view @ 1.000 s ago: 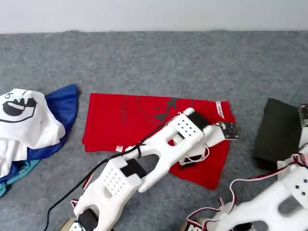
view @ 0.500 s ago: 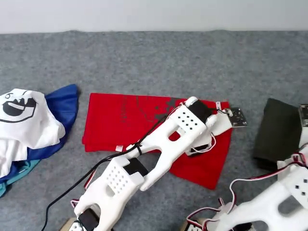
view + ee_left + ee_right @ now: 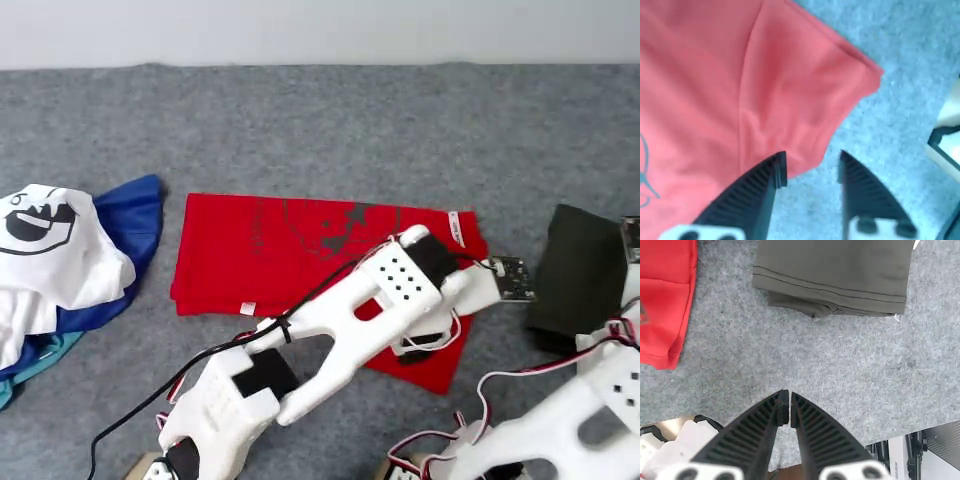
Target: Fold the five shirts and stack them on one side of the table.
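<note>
Stretching from side to side, the fuzzy grey table is holding all the shirts. The red shirt is lying flat in the middle. On the far left a white shirt is sitting on top of a blue shirt, and a teal shirt is peeking out from under them. On the right side a dark green shirt is lying folded, with a strip of table showing between it and the red one. The left arm is hanging over the right end of the red shirt, and the right arm is sitting low at the near right corner. The left gripper is hanging partly open at the edge of the red shirt, one finger over the cloth and the other over the table, and it is gripping nothing. The right gripper is hanging over bare table near the dark green shirt, with its fingers pressed almost together and nothing between them.
</note>
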`<control>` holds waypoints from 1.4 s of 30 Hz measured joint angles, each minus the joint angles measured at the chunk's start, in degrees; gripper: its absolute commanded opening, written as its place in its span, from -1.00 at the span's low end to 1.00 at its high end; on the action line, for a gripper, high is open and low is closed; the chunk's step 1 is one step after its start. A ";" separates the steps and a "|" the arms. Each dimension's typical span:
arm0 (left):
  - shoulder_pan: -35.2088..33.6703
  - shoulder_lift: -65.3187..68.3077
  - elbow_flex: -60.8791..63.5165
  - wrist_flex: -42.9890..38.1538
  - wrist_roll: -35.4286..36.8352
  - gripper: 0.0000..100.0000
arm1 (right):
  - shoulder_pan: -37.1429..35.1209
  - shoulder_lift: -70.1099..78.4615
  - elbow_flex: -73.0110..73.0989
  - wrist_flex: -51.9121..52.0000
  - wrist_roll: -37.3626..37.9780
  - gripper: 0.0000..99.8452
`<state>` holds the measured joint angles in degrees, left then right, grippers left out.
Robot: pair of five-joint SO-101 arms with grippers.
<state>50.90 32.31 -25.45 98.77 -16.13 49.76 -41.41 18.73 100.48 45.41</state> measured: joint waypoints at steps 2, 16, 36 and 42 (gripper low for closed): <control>0.09 -0.18 0.26 0.00 0.00 -0.56 | 0.00 0.00 0.00 0.00 0.00 -0.98; 1.93 5.19 3.16 -0.62 0.26 -0.57 | 0.00 0.00 0.00 0.00 0.00 -0.98; 0.88 14.24 -0.35 -5.10 0.18 -0.97 | 0.00 0.00 0.00 0.00 0.00 -0.98; 0.97 16.00 -3.96 -5.01 0.18 -0.97 | 0.00 0.00 0.00 0.00 0.00 -0.98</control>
<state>51.87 48.31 -29.41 93.76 -15.96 49.76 -41.41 18.73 100.48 45.41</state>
